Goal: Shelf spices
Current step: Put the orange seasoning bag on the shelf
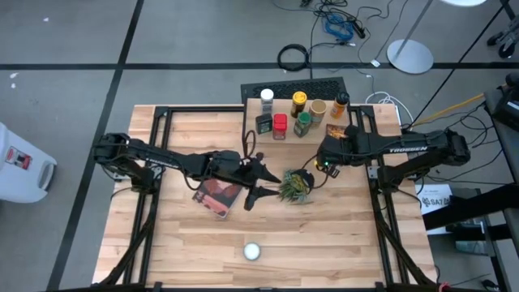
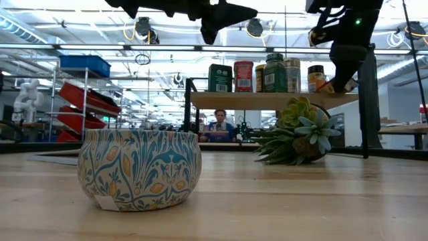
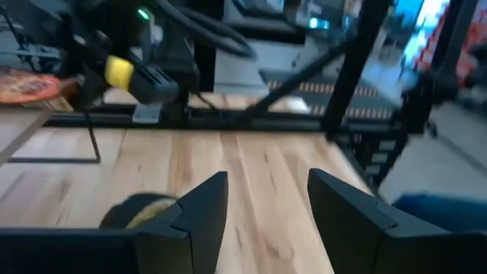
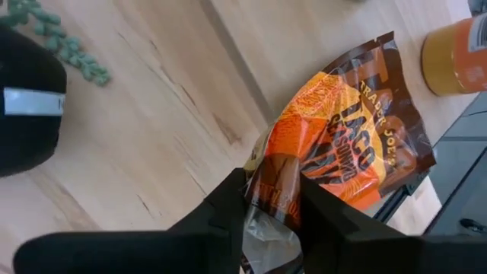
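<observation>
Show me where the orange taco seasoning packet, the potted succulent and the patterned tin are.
orange taco seasoning packet [image 4: 335, 144], right wrist view, on its printed front face.
potted succulent [image 2: 301, 130], low view, on its green leaves.
patterned tin [image 2: 140, 167], low view, on its painted side wall.

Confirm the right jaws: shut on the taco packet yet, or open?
Shut on it. In the right wrist view the right gripper has both jaws pressed onto the crumpled edge of the orange taco packet.

Bright, even ceiling light; soft shadows on the table [image 1: 203, 243]. The left wrist view is blurred.
</observation>
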Motion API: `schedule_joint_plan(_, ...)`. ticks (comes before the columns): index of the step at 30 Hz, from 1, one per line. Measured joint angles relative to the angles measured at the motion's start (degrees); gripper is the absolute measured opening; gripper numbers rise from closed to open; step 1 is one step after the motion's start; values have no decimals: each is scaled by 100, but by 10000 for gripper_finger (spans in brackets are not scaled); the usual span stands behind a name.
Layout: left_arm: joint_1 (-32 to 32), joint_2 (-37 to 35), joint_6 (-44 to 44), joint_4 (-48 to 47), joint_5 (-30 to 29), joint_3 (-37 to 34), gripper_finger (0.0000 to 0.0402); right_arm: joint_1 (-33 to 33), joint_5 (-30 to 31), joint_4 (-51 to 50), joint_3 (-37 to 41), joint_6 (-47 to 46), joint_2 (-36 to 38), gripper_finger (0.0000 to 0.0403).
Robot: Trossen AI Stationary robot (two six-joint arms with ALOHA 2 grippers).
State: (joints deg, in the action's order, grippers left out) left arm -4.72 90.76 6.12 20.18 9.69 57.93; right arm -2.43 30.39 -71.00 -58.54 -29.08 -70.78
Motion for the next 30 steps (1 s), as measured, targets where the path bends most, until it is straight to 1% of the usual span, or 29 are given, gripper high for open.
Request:
schedule_joint_plan(7,67,0,257,475,48,-22,191,464,262,-190,11,-364,0,77)
schedule_joint_plan(12,99,0,443,804,47,-24,191,794,555,-254,-27,-586,-4,76)
schedule_joint_plan(19,268,10,820,1262,55,-24,191,1427,1192,-283,-649,-645,-4,76)
schedule_joint_plan(23,413,181,1338,1735,44,-24,191,1914,1665,-208,-999,-547,-10,69)
schedule_joint_plan(27,507,451,1918,2242,-110,-24,191,2394,2028,131,-1239,-80,-161,63)
schedule_joint_plan(30,537,623,2189,2593,-219,-28,191,2603,2203,300,-1429,214,-386,62)
